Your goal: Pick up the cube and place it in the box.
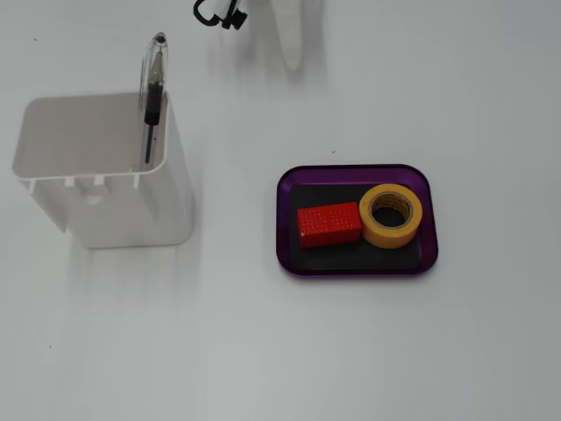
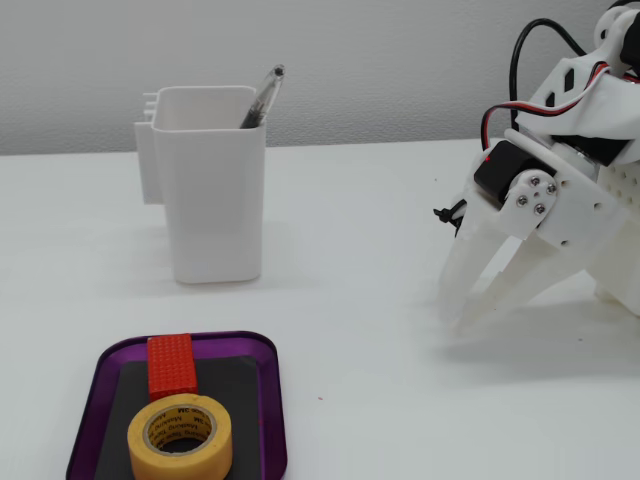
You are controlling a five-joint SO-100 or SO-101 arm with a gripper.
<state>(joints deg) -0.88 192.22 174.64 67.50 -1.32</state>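
The gripper (image 2: pixel 457 318) hangs tips-down just over the white table (image 2: pixel 380 400), its two pale fingers (image 2: pixel 463 268) shut together with nothing between them, so it's closed and empty. In the top-down fixed view only one finger tip pokes in at the upper edge (image 1: pixel 290 48), beside a black cable loop (image 1: pixel 215 12).

Plenty of bare table lies between the gripper and everything else, and there's a wide open stretch along the near side.

The box (image 1: pixel 286 224), a shallow purple tray, sits well apart from the gripper. The cube (image 1: pixel 329 224) lies flat on its black floor, on the left half in the top-down view, long side across. A yellow tape roll (image 1: pixel 391 216) lies in the same tray, touching the cube's right end.

Off to the left stands a tall white container (image 1: pixel 131 206) with a pen (image 1: pixel 152 96) leaning against its rim. From the side view, the pen (image 2: pixel 262 95) tilts out of the container (image 2: pixel 212 190), with cube (image 2: pixel 170 365) and roll (image 2: pixel 180 438) in the tray (image 2: pixel 272 420).
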